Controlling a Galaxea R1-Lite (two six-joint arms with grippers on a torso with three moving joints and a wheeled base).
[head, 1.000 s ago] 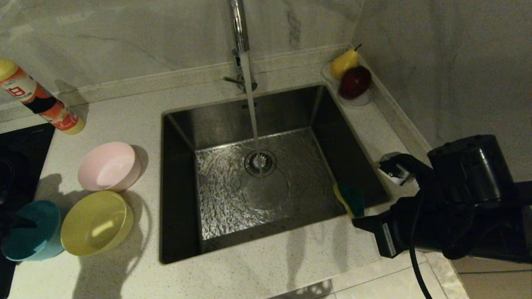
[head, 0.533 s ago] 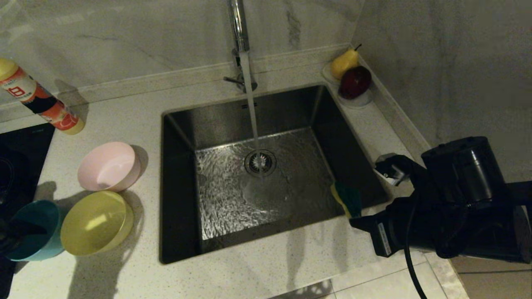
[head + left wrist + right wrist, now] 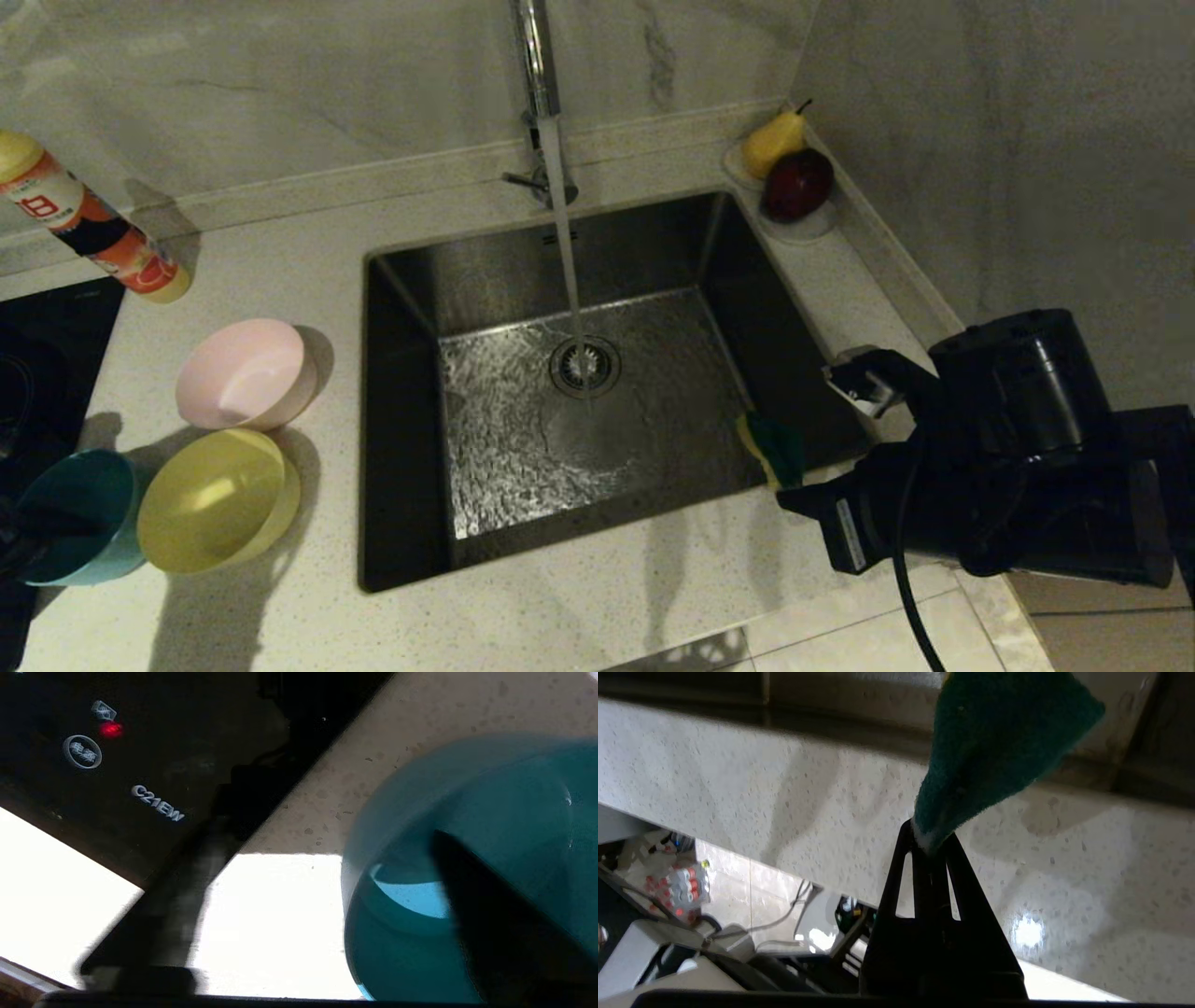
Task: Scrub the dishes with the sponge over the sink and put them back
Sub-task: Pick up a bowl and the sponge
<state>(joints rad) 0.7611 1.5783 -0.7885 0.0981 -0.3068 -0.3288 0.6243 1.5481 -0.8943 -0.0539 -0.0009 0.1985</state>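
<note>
Water is running from the faucet [image 3: 536, 56] into the sink [image 3: 597, 392] at the centre. Right claw [image 3: 930, 845] is staying clamped on the sponge [image 3: 773, 448], holding it over the basin's edge at 4 o'clock. Left claw [image 3: 23, 546], at 8 o'clock, is reaching over the light blue bowl [image 3: 79, 515] with one finger inside it; whether it is gripping I cannot tell. Yellow bowl [image 3: 217, 499] and pink bowl [image 3: 245, 373] are sitting beside it on the table [image 3: 308, 243].
</note>
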